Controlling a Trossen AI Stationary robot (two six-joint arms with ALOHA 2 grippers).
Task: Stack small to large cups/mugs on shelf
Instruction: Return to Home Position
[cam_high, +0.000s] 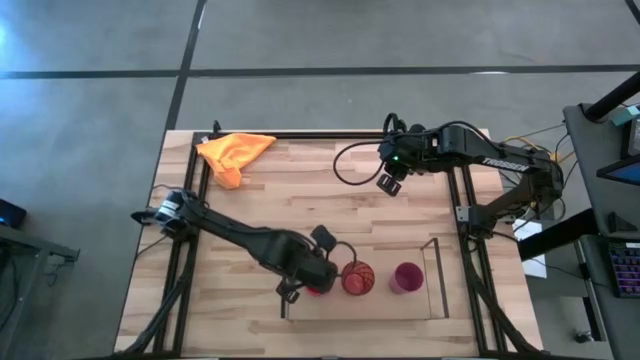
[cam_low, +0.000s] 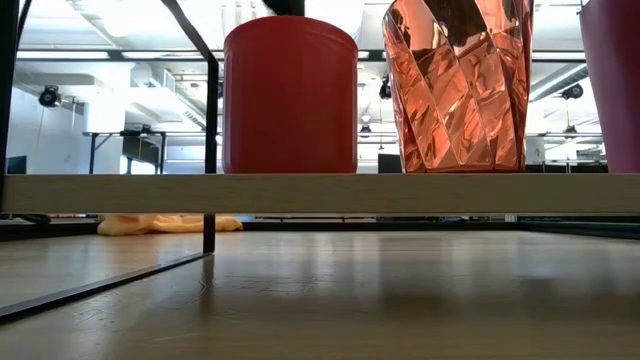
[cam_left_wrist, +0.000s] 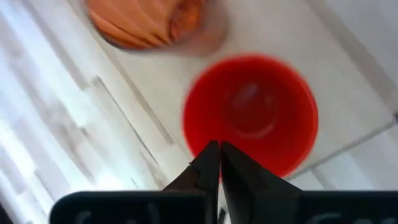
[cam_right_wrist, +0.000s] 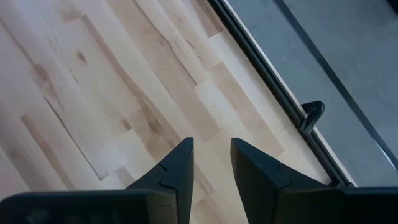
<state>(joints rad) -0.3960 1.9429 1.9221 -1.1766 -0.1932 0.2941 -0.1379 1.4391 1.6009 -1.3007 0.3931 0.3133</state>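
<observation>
Three cups stand upright in a row on the light-wood shelf (cam_high: 385, 306), whose front edge (cam_low: 320, 193) fills the low view. From left to right they are the red mug (cam_high: 318, 287) (cam_low: 290, 95), the orange cup (cam_high: 359, 278) (cam_low: 460, 85) and the magenta tumbler (cam_high: 407, 277) (cam_low: 612, 85). My left gripper (cam_left_wrist: 219, 147) is shut, pointing down over the red mug (cam_left_wrist: 261, 106) just inside its rim. The mug's handle is hidden. My right gripper (cam_right_wrist: 211, 149) (cam_high: 390, 183) is open and hovers over bare tabletop near the far right. My left gripper points down with shut fingers (cam_left_wrist: 208, 158) at the near side of the red mug's rim (cam_left_wrist: 193, 140). I cannot tell whether the fingertips touch the rim or hang just above it. The mug stands upright on the shelf.
A yellow-orange cloth (cam_high: 235, 152) (cam_low: 165, 223) lies crumpled at the table's far left corner. Thin dark open frames stand at the shelf's short ends. Bare wood spreads between the shelf and the far edge (cam_right_wrist: 112, 93).
</observation>
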